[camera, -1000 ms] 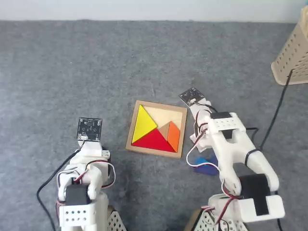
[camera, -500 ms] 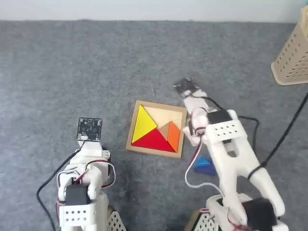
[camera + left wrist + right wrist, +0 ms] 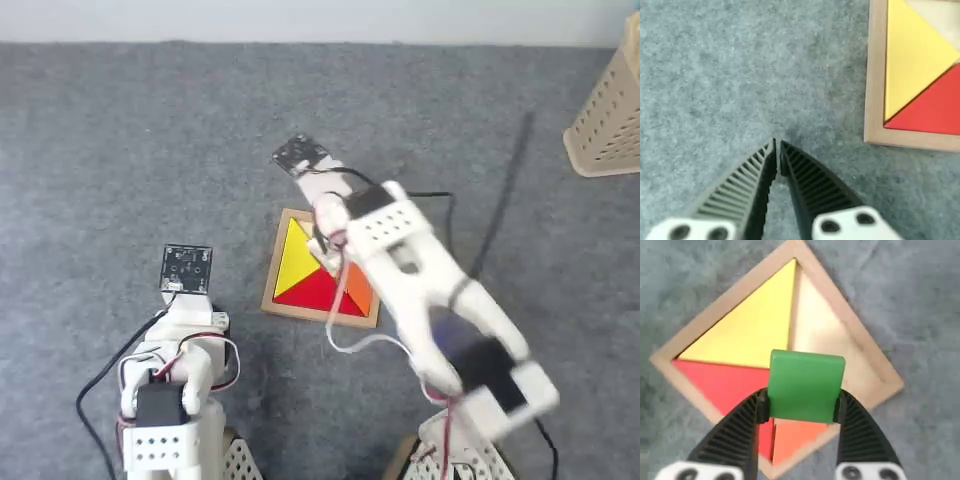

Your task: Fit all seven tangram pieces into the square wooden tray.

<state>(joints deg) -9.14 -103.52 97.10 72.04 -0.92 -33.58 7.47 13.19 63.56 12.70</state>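
The square wooden tray (image 3: 271,272) lies mid-table with a yellow triangle (image 3: 295,255), a red triangle (image 3: 313,292) and an orange piece (image 3: 360,295) in it. My right arm stretches over the tray. Its gripper (image 3: 801,400) is shut on a green square piece (image 3: 806,382), held above the tray (image 3: 825,335) where the yellow triangle (image 3: 755,325), red triangle (image 3: 720,382) and orange piece (image 3: 795,440) meet. My left gripper (image 3: 777,146) is shut and holds nothing. It hangs over the carpet, apart from the tray's rim (image 3: 875,100).
The table is covered in grey carpet. A beige slotted basket (image 3: 610,110) stands at the far right edge. The tray's bare wood floor (image 3: 815,305) shows beside the yellow triangle.
My right arm has swung from beside the tray's right edge leftward and out over the tray. The left arm has kept still.
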